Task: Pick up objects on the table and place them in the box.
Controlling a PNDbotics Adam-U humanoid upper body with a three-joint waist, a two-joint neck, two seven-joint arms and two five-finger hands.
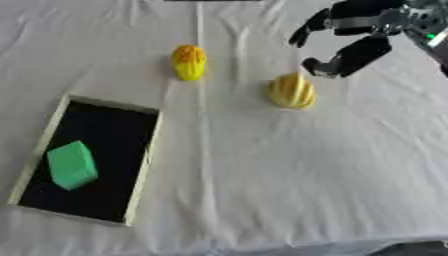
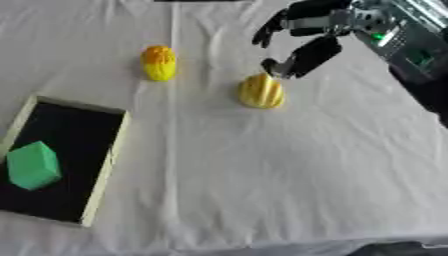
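A ridged yellow fruit-shaped object (image 1: 291, 91) lies on the white cloth right of centre. A smaller yellow and orange object (image 1: 188, 62) lies further left and back. My right hand (image 1: 350, 35) comes in from the upper right and hovers just above and behind the ridged yellow object, fingers and thumb spread, holding nothing. The box (image 1: 59, 117) is a shallow black tray with a pale rim at the left; a green block (image 1: 71, 164) lies inside it. My left hand shows in neither view.
The white cloth (image 1: 289, 175) covers the table, with creases running down from the back. A dark shape (image 1: 416, 248) shows at the bottom right corner, below the table's front edge.
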